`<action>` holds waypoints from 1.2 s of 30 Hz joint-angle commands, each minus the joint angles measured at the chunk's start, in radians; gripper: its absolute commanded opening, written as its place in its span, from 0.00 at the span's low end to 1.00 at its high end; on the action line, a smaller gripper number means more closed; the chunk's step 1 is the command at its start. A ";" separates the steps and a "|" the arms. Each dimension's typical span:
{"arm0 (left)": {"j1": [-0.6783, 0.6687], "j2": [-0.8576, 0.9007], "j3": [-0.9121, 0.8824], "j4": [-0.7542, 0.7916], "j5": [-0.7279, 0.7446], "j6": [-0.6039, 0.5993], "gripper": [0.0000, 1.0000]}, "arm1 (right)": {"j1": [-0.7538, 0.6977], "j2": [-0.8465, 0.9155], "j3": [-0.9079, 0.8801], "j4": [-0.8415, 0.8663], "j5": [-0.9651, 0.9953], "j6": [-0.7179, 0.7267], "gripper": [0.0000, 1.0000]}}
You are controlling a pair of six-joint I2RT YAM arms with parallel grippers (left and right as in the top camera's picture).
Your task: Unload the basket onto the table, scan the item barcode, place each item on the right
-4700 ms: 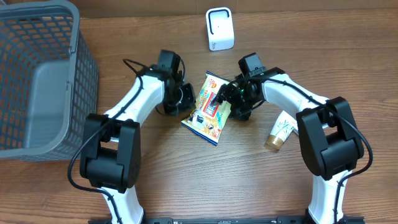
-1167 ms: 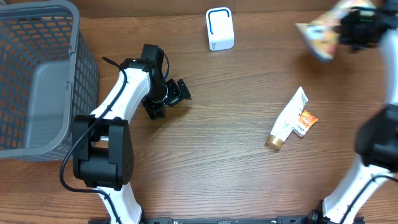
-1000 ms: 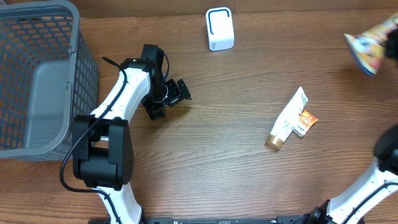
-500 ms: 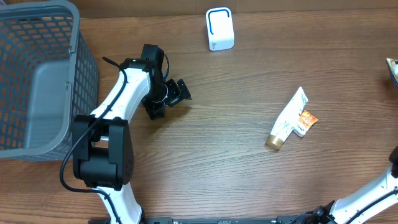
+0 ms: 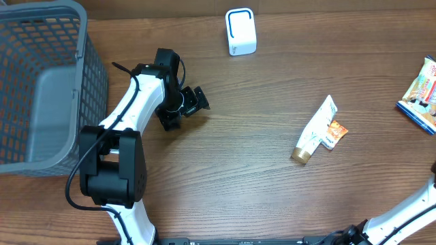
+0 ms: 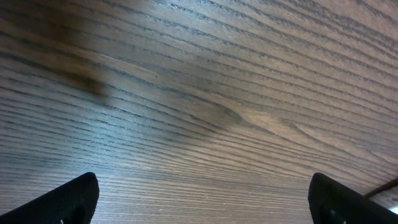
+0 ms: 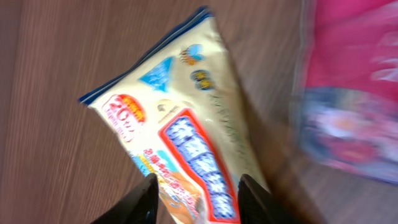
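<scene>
Task item: snack packet [image 5: 420, 94], a flat, glossy film pouch in cream with a blue border and red-and-yellow print. Seen against the table [image 5: 259, 190], near the right gripper, at the far right edge of the overhead view, partly cut off by the frame. Well apart from the scanner [image 5: 240, 30].

Right gripper [image 7: 199, 202]: outside the overhead view, seen only through its own wrist camera. Black fingers [image 7: 144, 200] standing apart, one at each side of the packet's lower end. Contact between pads and film not discernible, so cannot tell whether clamped on the packet or merely alongside it. At the right of that view, a blurred magenta and blue shape, unidentifiable.

Left gripper [image 5: 187, 107]: jaws spread wide with nothing between them. In the wrist view, only rounded black fingertips [image 6: 68, 200] at the bottom corners, over wood. Positioned left of centre, near the basket [image 5: 95, 75].

Scanner: small white rounded box with a blue-outlined face, upright at top centre.

Tube [image 5: 315, 133]: white, flattened at the crimped end, gold cap at the lower end. Orange tag touching its side. Lying diagonally, right of centre.

Basket: grey plastic with lattice walls and a solid floor, at the left edge.

Table: dark brown, matte, with fine parallel wood grain.
</scene>
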 commanded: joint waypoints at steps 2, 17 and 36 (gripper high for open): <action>-0.002 0.002 0.011 0.001 0.000 0.008 1.00 | -0.032 -0.020 0.117 -0.029 -0.201 -0.082 0.32; -0.002 0.002 0.011 0.001 0.000 0.008 1.00 | 0.193 0.051 0.087 -0.271 0.201 0.111 0.04; -0.002 0.002 0.011 0.001 0.000 0.008 1.00 | 0.144 0.098 0.021 -0.040 0.314 0.164 0.04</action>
